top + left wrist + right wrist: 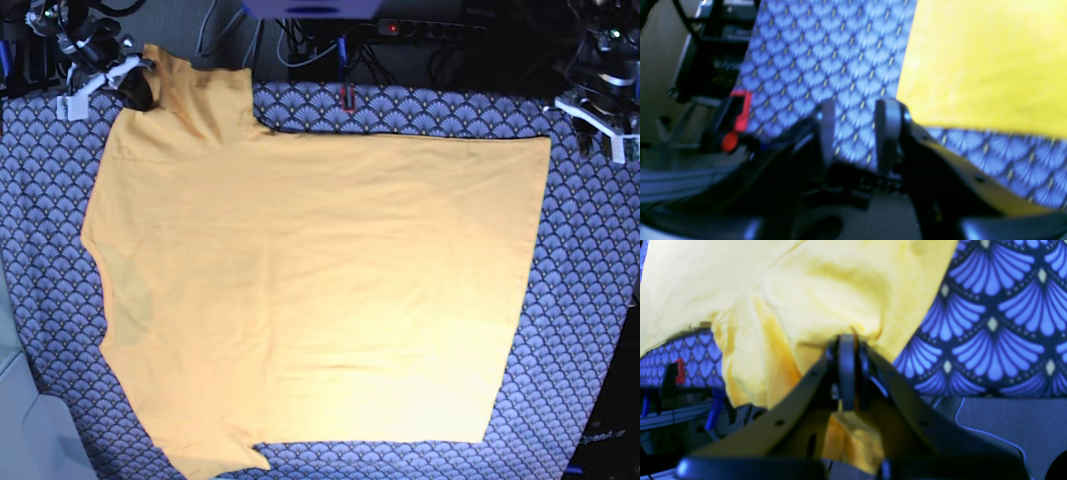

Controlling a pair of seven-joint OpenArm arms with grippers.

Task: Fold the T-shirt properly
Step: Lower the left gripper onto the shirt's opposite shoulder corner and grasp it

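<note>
At the left of the base view, the right gripper (138, 88) sits at the far left corner of the table, clenched on the upper sleeve of the plain yellow-orange short-sleeved cotton T-shirt (320, 290). The right wrist view confirms the grasp: the jaws are pressed together with bunched yellow cloth (826, 300) pinched between them, and the sleeve rises in folds toward the pinch.

From there the shirt spreads across the middle of the blue fan-patterned tablecloth (590, 300). It lies flat, its long axis running left to right: collar and sleeves at the left end, the straight hem at the right. The second sleeve points toward the near edge at lower left. The body is smooth apart from the gathered sleeve at the far left.

At the right, the left gripper (607, 125) hangs beyond the far hem corner, apart from the cloth. In the left wrist view (855, 133) its jaws are released, with patterned tablecloth showing in the gap and the yellow hem corner just beside one finger, not between them.

Judging by this layout, the coming move turns on the hem end: the right arm already holds the sleeve, and the cloth to be folded over lies away from that pincer, toward the near edge and along the shirt's length. The left arm is nearer the hem and holds nothing.
</note>
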